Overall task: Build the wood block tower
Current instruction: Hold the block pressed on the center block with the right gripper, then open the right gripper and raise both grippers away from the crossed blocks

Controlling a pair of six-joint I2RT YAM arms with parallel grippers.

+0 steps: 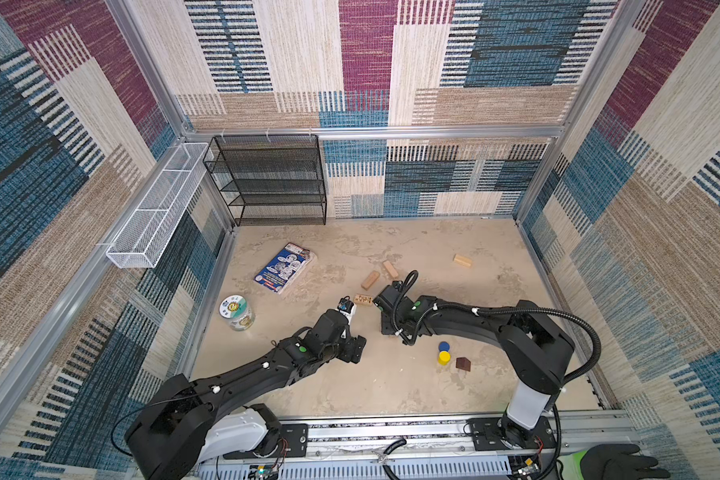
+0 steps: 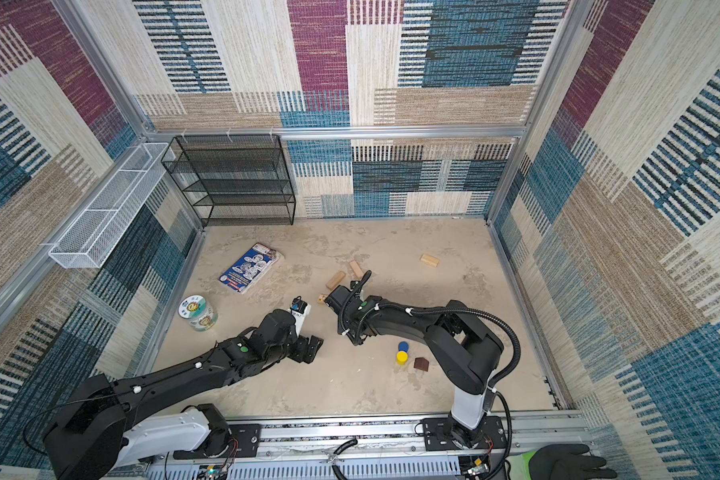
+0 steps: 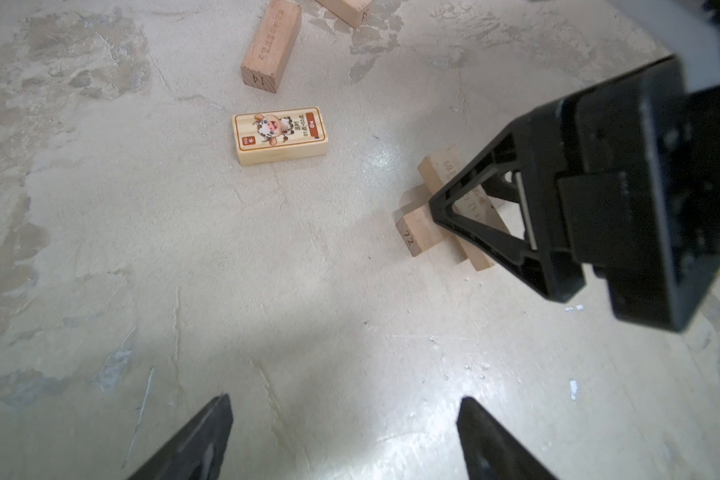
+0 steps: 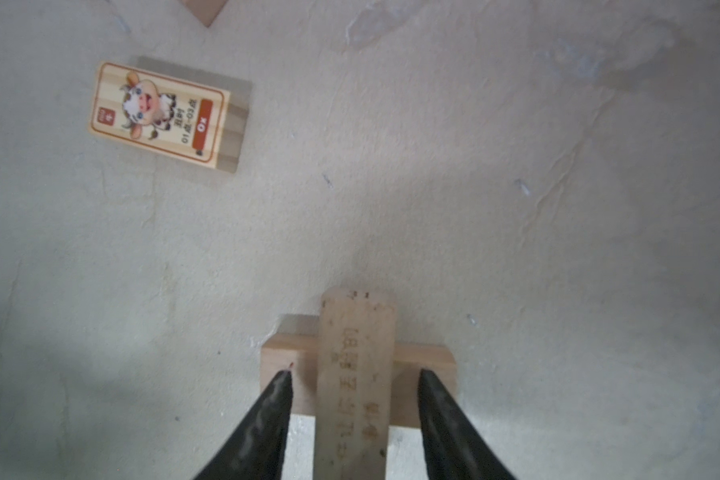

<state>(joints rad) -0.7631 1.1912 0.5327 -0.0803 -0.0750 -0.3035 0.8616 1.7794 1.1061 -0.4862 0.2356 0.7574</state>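
Observation:
The tower is two pale bars lying crossed: an upper bar (image 4: 356,332) rests across a lower bar (image 4: 427,357). My right gripper (image 4: 355,372) stands open astride the upper bar, with a gap on each side; both top views hide the stack under it (image 1: 389,330). My left gripper (image 3: 345,398) is open and empty, just left of the stack (image 1: 356,349). A printed ox block (image 1: 362,300) lies flat between the arms. Loose wood blocks lie beyond it (image 1: 370,279) (image 1: 390,269) and far right (image 1: 462,260). The yellow cylinder (image 1: 444,357), blue disc (image 1: 444,346) and dark-brown house piece (image 1: 463,364) sit front right.
A blue printed packet (image 1: 284,267) and a round labelled jar (image 1: 237,312) lie at the left. A black mesh shelf (image 1: 271,178) stands at the back left, with a white wire basket (image 1: 154,208) on the left wall. A gloved hand (image 1: 616,461) rests at the front right.

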